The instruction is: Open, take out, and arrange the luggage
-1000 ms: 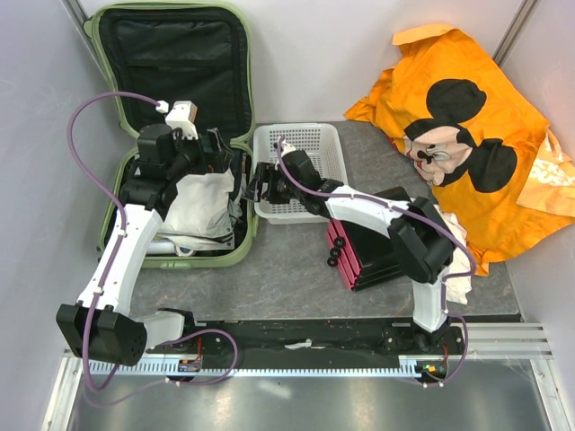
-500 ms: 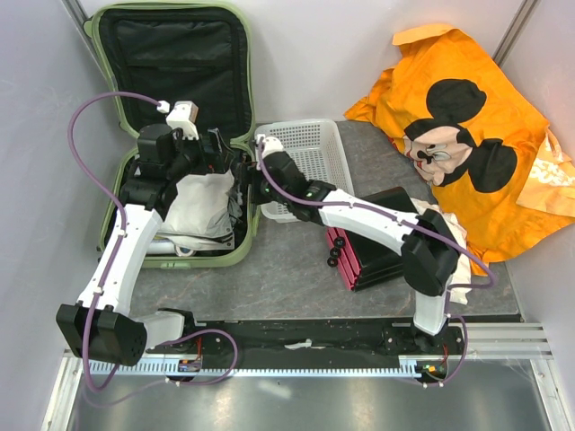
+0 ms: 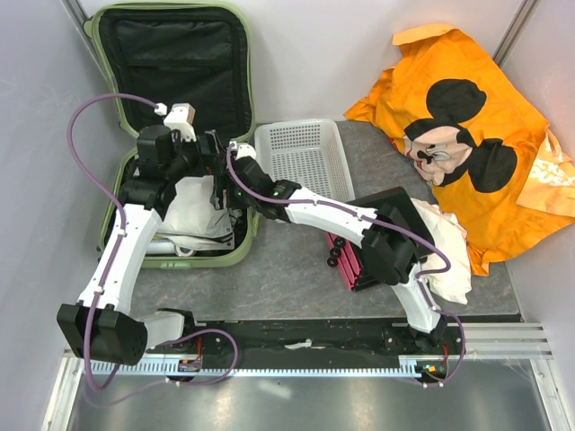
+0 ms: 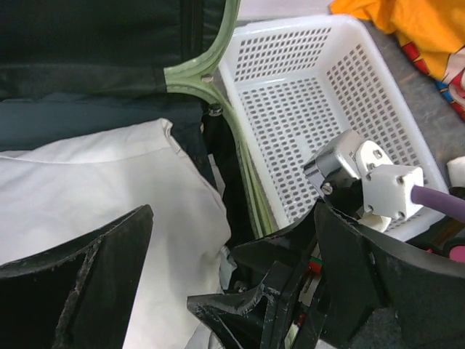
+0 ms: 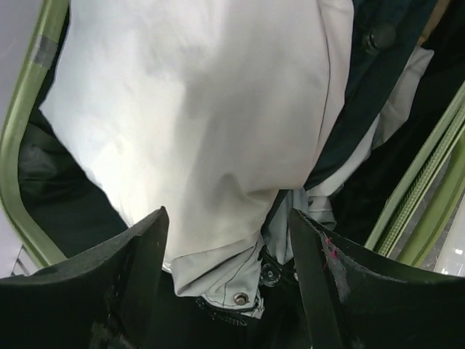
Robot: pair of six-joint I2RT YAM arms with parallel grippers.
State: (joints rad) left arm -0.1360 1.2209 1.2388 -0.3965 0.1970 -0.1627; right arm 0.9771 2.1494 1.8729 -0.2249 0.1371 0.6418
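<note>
The luggage (image 3: 171,63) lay open at the far left of the table (image 3: 287,269). Its black-lined lid stood up against the wall (image 3: 314,54) and its base lay flat in front of it. Clothes filled the base: a white cloth (image 3: 193,211) on top, a dark garment (image 5: 378,65) beside it, and pale denim (image 5: 247,283) with metal rivets showing from under the white edge. Both arms reached into the base. The left gripper (image 3: 211,151) hung over its rear part with the jaws spread wide and nothing between them. In its own view the left gripper (image 4: 234,211) looked down on the white cloth (image 4: 94,182), the green rim and the basket (image 4: 305,109) just outside it. The right arm stretched across from the right, over the box (image 3: 355,265), and put the right gripper (image 3: 232,180) above the right side of the base. Those jaws were also apart. In the wrist view the right gripper (image 5: 229,218) sat low over the fold of the white cloth (image 5: 203,109), one finger on each side of it. I could not tell whether either finger touched the fabric. The white basket (image 3: 305,157) stood just right of the luggage, touching or nearly touching its rim. An orange cloth (image 3: 458,135) with a cartoon mouse face lay heaped at the far right, well apart from the luggage.
</note>
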